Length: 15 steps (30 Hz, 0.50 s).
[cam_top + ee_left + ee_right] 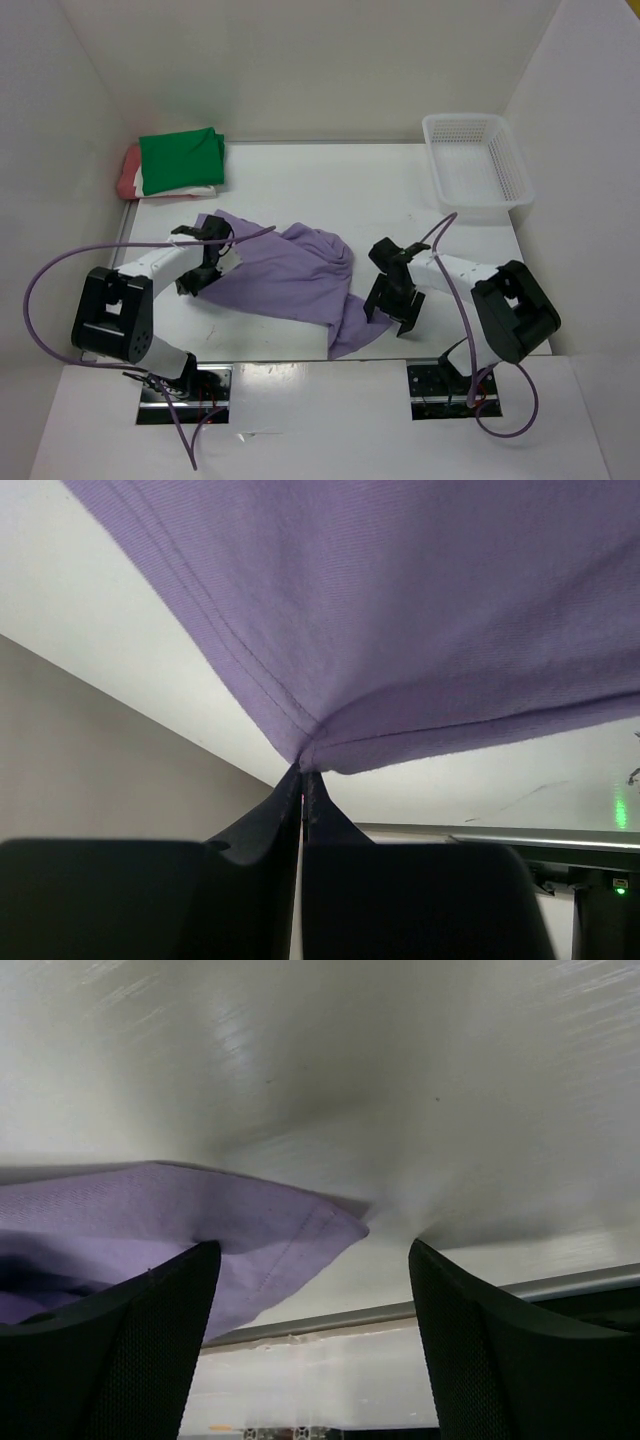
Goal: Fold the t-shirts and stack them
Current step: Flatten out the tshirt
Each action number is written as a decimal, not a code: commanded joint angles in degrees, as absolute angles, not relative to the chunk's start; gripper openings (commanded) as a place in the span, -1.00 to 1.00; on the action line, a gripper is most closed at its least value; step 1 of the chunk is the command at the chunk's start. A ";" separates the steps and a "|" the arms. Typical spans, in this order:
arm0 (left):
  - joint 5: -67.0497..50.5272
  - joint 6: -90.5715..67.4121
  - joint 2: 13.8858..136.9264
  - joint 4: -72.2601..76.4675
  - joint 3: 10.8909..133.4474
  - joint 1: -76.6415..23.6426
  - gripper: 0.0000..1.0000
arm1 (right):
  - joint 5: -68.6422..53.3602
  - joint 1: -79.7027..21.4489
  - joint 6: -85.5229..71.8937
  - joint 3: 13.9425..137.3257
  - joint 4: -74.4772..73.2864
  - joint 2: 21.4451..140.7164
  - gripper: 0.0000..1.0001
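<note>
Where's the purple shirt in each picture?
Top external: the purple shirt lies crumpled in the middle of the table, between the two arms.
Left wrist: it fills the top of the picture, with one corner pinched in the left tool.
Right wrist: its corner pokes in at the lower left, beside the open right tool.
Shared landmark: the white table.

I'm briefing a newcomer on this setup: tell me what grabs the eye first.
The lavender shirt lies crumpled across the middle of the table, one corner pinched in the shut left gripper, while the open right gripper hovers by its opposite end. At the far left corner, the green shirt tops a folded pile; a white basket sits far right.
</note>
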<state>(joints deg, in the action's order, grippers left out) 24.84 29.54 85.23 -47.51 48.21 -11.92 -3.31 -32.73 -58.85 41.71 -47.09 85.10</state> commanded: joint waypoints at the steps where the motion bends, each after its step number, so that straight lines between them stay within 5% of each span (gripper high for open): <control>1: 24.52 28.30 83.32 -49.75 49.49 -11.87 -1.00 | -1.05 -32.87 -59.50 41.04 -39.73 88.32 0.58; 6: 24.52 27.77 83.32 -50.98 51.41 -11.87 -1.00 | -4.48 -32.87 -57.48 40.00 -35.60 92.37 -0.42; 7: 23.74 27.77 83.32 -51.59 52.11 -11.87 -1.00 | -4.48 -32.87 -57.48 39.99 -34.99 92.37 -0.98; 11: 22.59 27.77 83.32 -51.59 53.43 -11.87 -1.00 | -2.38 -30.86 -55.47 41.91 -36.55 90.89 -1.00; 15: 16.20 31.28 84.19 -48.88 63.69 -11.26 -1.00 | 6.47 -22.27 -43.55 64.45 -45.16 90.18 -1.00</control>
